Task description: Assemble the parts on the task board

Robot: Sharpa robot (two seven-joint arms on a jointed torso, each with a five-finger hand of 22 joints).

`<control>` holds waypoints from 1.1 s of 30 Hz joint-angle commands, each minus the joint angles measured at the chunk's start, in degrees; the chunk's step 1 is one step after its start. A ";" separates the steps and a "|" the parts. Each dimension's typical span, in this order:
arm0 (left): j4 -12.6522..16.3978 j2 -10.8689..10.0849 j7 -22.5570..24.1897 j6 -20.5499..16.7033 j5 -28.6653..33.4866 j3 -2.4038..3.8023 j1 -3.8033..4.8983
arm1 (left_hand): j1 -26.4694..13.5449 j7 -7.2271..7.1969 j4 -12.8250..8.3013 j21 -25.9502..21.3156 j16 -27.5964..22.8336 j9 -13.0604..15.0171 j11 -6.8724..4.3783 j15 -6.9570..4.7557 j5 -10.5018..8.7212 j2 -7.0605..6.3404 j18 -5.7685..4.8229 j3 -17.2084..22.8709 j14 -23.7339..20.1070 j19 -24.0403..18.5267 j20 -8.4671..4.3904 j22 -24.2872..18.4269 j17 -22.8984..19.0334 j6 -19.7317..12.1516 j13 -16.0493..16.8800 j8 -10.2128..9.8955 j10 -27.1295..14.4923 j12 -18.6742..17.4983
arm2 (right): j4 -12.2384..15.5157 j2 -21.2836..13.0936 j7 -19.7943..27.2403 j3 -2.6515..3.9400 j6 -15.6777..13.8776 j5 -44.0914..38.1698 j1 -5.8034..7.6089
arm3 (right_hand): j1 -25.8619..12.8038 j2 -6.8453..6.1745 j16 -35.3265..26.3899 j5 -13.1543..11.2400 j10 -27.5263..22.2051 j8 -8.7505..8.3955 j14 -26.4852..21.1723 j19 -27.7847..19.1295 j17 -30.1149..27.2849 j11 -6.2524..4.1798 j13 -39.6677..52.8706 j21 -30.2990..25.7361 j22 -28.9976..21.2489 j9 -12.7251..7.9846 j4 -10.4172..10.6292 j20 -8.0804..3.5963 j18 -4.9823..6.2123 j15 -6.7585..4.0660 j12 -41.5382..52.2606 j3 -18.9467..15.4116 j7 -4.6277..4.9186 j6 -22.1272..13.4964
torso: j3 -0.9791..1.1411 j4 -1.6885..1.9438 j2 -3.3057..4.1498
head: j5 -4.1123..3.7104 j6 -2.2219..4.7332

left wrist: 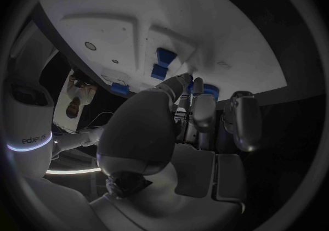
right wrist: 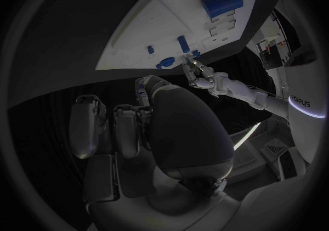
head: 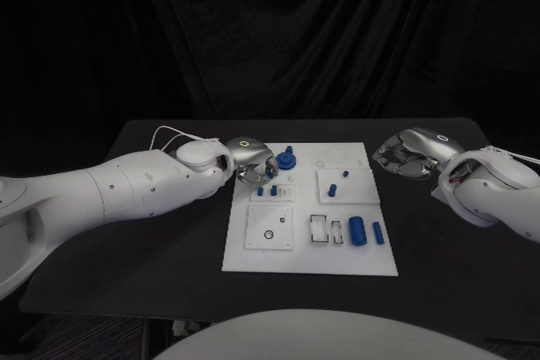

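Hovering at the task board's (head: pixel 254 258) upper-left corner, the left hand (head: pixel 252 162) has its fingers curled near a blue part (head: pixel 287 159); can't tell if it's gripping. Right hand (head: pixel 405 155) sits curled up, holding nothing, off the board's upper right over the surface (head: pixel 147 243).

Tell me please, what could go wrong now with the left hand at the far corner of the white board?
1. The left hand works close to the blue knob-shaped part; its fingers may knock it.
2. Small blue pegs stand just beside the hand and could be tipped.
3. The white task board might slide if pushed.
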 commanded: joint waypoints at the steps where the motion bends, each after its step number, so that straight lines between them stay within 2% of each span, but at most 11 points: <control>1: -0.07 0.23 -0.61 0.90 -0.04 -0.01 -0.34 | 0.12 -0.42 0.04 -0.66 -0.56 -0.39 -0.05 -0.21 -1.20 -0.25 0.27 0.47 -0.64 -0.68 0.03 10.08 -0.49 -1.50 -0.25 -0.39 -0.41 -0.86 | 0.00 0.03 -0.41 0.04 0.48 -0.10 0.02 | -0.33 0.04 -0.35 -0.23 0.27 0.15 3.80 -0.35 10.85 0.28 10.27 -0.12 11.16 0.06 0.03 0.09 0.27 0.34 -0.35 0.25 0.03 -0.12 | 0.00 0.04 0.01 | -0.17 -0.01; 5: -0.23 0.32 -1.21 1.30 -0.04 -0.01 -0.57 | -0.71 -3.32 0.50 -1.65 -0.77 -2.13 0.97 0.30 -4.08 -1.05 0.45 0.57 -0.95 -1.27 0.16 9.81 -0.87 -7.23 -0.88 -0.41 -2.41 -2.56 | 0.00 -0.01 -0.45 0.04 0.55 -0.10 0.02 | -0.32 0.05 -0.36 -0.26 0.23 0.13 3.79 -0.35 10.85 0.27 10.24 -0.13 11.16 0.07 0.01 0.09 0.27 0.33 -0.38 0.29 0.03 -0.18 | 0.01 0.02 0.03 | -0.19 -0.01; 8: -0.37 0.35 -1.77 1.49 -0.04 -0.01 -0.76 | -0.91 -4.45 0.66 -2.59 -0.90 -3.22 1.35 0.48 -4.36 -1.53 0.63 0.68 -1.19 -1.78 0.27 9.56 -1.14 -9.60 -1.25 -0.38 -3.68 -3.50 | 0.01 -0.06 -0.49 0.04 0.61 -0.10 0.02 | -0.32 0.05 -0.36 -0.26 0.23 0.13 3.79 -0.35 10.85 0.27 10.24 -0.13 11.16 0.07 0.01 0.09 0.27 0.33 -0.38 0.29 0.03 -0.18 | 0.02 0.04 0.02 | -0.17 -0.01; 15: 0.36 -0.28 -3.45 -1.71 -0.04 -0.01 -1.06 | -1.48 -4.70 0.88 -4.78 -0.17 -4.31 2.03 0.74 -4.51 -2.44 1.07 0.30 -0.59 -3.03 0.39 8.94 0.23 -11.43 -1.47 -0.31 -4.79 -4.15 | 0.04 -0.13 -0.46 0.04 0.65 -0.10 0.01 | -0.34 0.05 -0.36 -0.32 0.21 0.14 3.79 -0.37 10.85 0.26 10.23 -0.16 11.15 0.07 0.01 0.09 0.28 0.32 -0.40 0.29 0.03 -0.19 | 0.01 -0.05 0.00 | 0.02 -0.01; 22: 0.86 -1.61 -5.09 -9.86 -0.04 -0.01 -1.18 | -1.57 -5.55 0.77 -6.99 -1.06 -5.50 2.55 1.15 -4.24 -3.05 1.45 -0.05 -1.69 -4.22 0.61 8.36 -1.67 -13.33 -1.19 -0.30 -5.71 -4.10 | 0.05 -0.22 -0.32 0.04 0.52 -0.10 -0.01 | -0.34 0.05 -0.36 -0.32 0.21 0.14 3.79 -0.37 10.85 0.26 10.23 -0.16 11.15 0.07 0.01 0.09 0.28 0.32 -0.40 0.29 0.03 -0.19 | 0.01 0.04 0.03 | 0.06 -0.01; 27: 1.62 -3.79 -5.50 -17.36 -0.04 -0.01 -1.19 | -1.26 -5.22 0.53 -16.54 -7.32 -6.74 2.85 1.88 -3.58 -3.12 3.04 -0.03 -9.75 -10.51 1.31 5.93 -11.26 -13.64 0.12 -0.09 -6.75 -2.27 | 0.19 -0.51 -0.03 0.04 -0.37 -0.10 -0.01 | -0.32 0.03 -0.68 -0.58 -1.02 0.26 3.62 -0.70 10.55 0.27 9.26 -0.73 10.97 0.15 -0.02 0.08 0.41 0.32 -1.36 0.42 0.00 -0.11 | -0.03 0.08 0.07 | -0.06 -0.01; 29: 2.48 -5.41 -5.01 -20.16 -0.04 -0.01 -1.18 | -1.42 -4.53 0.71 -23.57 -15.52 -7.09 3.05 2.31 -3.47 -3.17 4.09 0.03 -19.74 -15.48 1.70 4.19 -22.10 -13.09 0.65 0.04 -8.21 -1.66 | 0.35 -0.72 0.56 0.04 -1.39 0.13 -0.01 | -0.05 -0.20 -1.30 -0.55 -5.42 0.53 3.23 -1.38 10.01 0.54 6.07 -1.81 10.63 0.34 -0.16 0.19 0.64 0.53 -4.84 1.00 0.19 0.06 | -0.02 0.17 0.04 | -0.17 -0.01; 30: 3.05 -6.32 -4.68 -21.37 -0.04 -0.01 -1.18 | -1.74 -4.00 1.16 -35.64 -22.85 -7.38 2.87 2.88 -2.81 -3.14 5.63 0.53 -28.88 -24.89 2.11 1.21 -24.64 -12.74 1.11 0.07 -11.19 -1.35 | 0.43 -0.80 0.86 0.04 -1.95 0.40 -0.01 | 0.17 -0.45 -1.97 -0.52 -9.64 1.01 2.81 -2.10 9.43 0.64 3.05 -2.97 10.27 0.60 -0.33 0.29 0.91 0.64 -8.24 1.32 0.19 0.56 | -0.03 0.22 0.04 | -0.24 -0.01; 31: 3.72 -7.33 -4.29 -22.60 -0.04 -0.01 -1.18 | -1.51 -4.08 1.05 -41.59 -26.44 -7.75 2.55 3.50 -3.00 -3.17 5.74 0.44 -32.20 -31.60 2.40 0.21 -25.99 -12.78 1.92 -0.09 -13.49 -0.16 | 0.54 -0.87 1.12 0.04 -2.51 0.67 -0.01 | 0.88 -1.08 -2.80 -0.27 -17.24 2.63 2.25 -3.06 8.73 0.58 -2.20 -4.46 9.82 1.47 -1.06 0.31 1.26 0.60 -14.47 1.56 -0.05 1.99 | -0.02 0.22 0.01 | -0.31 -0.01; 32: 4.69 -8.71 -3.75 -24.13 -0.04 -0.01 -1.17 | -1.24 -4.06 0.93 -43.83 -29.32 -8.09 1.80 3.94 -2.72 -2.95 5.53 0.00 -35.74 -35.50 2.31 0.31 -26.94 -12.58 2.80 -0.06 -15.94 1.32 | 0.71 -0.97 1.37 0.04 -3.14 0.94 -0.01 | 1.10 -1.24 -2.98 -0.09 -19.75 3.10 2.09 -3.31 8.59 0.65 -4.04 -4.80 9.73 1.82 -1.33 0.33 1.32 0.66 -16.73 1.67 0.03 1.62 | 0.00 0.13 0.01 | -0.30 -0.01; 33: 5.77 -10.17 -3.13 -25.56 -0.04 -0.01 -1.16 | -1.67 -3.78 1.40 -47.52 -33.00 -8.48 0.45 3.54 -2.28 -2.56 5.08 -1.08 -41.10 -41.97 2.03 0.21 -28.18 -12.18 3.84 0.02 -18.74 3.61 | 0.91 -1.08 1.56 0.04 -3.68 1.15 0.00 | 1.33 -1.53 -3.27 0.22 -25.21 3.66 1.85 -3.75 8.34 0.90 -7.99 -5.41 9.57 2.28 -1.63 0.44 1.43 0.84 -21.53 1.91 0.28 0.70 | 0.00 0.09 0.00 | -0.32 -0.01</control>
